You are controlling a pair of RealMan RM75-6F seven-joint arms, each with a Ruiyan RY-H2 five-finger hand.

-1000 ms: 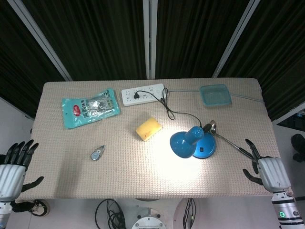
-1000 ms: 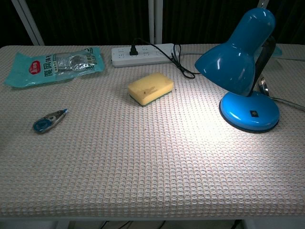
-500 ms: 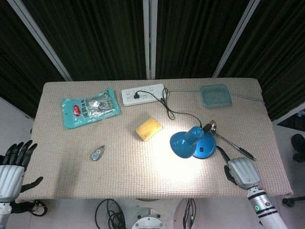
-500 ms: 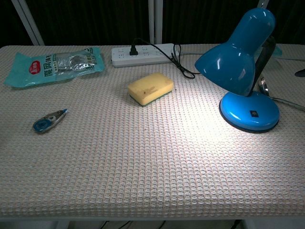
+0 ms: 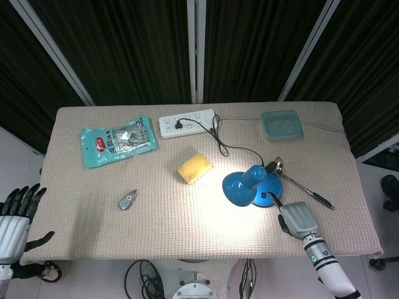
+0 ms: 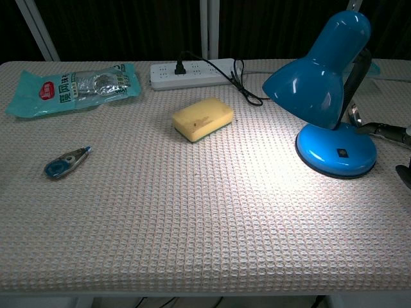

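A lit blue desk lamp (image 5: 252,185) stands right of the table's middle, its shade (image 6: 318,67) tilted down to the left over a round base (image 6: 336,151). My right hand (image 5: 295,218) lies just in front and right of that base, its fingers (image 5: 273,199) stretched to the base's edge and holding nothing. In the chest view only its dark fingertips (image 6: 383,130) show at the right edge, beside the base. My left hand (image 5: 15,218) hangs off the table's left front corner with fingers spread and empty.
A yellow sponge (image 5: 194,168) lies mid-table, with a white power strip (image 5: 187,123) behind it and the lamp's black cord plugged in. A teal snack bag (image 5: 118,140) lies back left, a correction tape (image 5: 128,200) front left, a teal tray (image 5: 282,123) back right. A spoon (image 5: 299,185) lies beside the lamp.
My right hand has moved left from the table's right front corner up to the lamp's base. The left hand has hardly moved. The lamp stays lit.
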